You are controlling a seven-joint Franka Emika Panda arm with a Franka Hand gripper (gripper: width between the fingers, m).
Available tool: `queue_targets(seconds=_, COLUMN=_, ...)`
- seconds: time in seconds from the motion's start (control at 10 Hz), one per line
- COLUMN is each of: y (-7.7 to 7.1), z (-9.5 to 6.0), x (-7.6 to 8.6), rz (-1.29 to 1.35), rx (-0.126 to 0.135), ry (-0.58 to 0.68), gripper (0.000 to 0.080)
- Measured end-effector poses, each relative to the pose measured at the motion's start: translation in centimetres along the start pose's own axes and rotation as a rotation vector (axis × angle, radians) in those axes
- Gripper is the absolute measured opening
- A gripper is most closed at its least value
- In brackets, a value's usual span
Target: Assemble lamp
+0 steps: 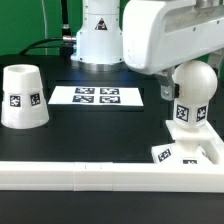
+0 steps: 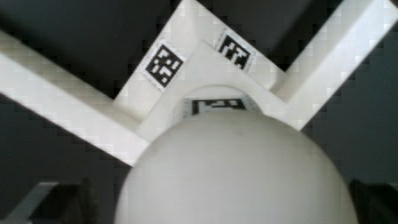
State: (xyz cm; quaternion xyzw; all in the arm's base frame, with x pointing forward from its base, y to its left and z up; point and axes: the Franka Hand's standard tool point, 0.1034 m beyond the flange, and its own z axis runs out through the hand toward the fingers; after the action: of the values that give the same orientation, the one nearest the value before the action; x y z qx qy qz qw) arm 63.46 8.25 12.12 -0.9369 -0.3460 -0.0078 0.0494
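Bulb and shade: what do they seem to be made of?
The bulb looks like smooth white plastic with a satin finish: soft shading runs over its round head. The shade looks like opaque white plastic, matte, evenly toned. Neither looks like glass, though the pictures cannot settle it.

The shade [image 1: 22, 97] stands on the table [image 1: 100, 135] near the exterior view's left edge. The marker board [image 1: 97, 96] lies beside it, toward the back edge. The bulb [image 1: 193, 85] stands upright on the base [image 1: 203, 153] at the exterior view's front right corner, the base touching the rail [image 1: 80, 175] along the front edge.
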Motion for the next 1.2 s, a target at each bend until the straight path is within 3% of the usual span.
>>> queue_targets(seconds=0.3, y=-0.47, z=0.33, x=0.38, rz=-0.227, rx=-0.036, ry=-0.013, gripper=0.0699)
queue_targets(seconds=0.9, y=-0.53, z=0.51, x=0.25, rz=-0.630, rx=-0.062, ry=-0.059, gripper=0.0699)
queue_targets(seconds=1.2, y=-0.22, z=0.50, x=0.32, rz=-0.877, rx=-0.089, ry=-0.091, gripper=0.0699)
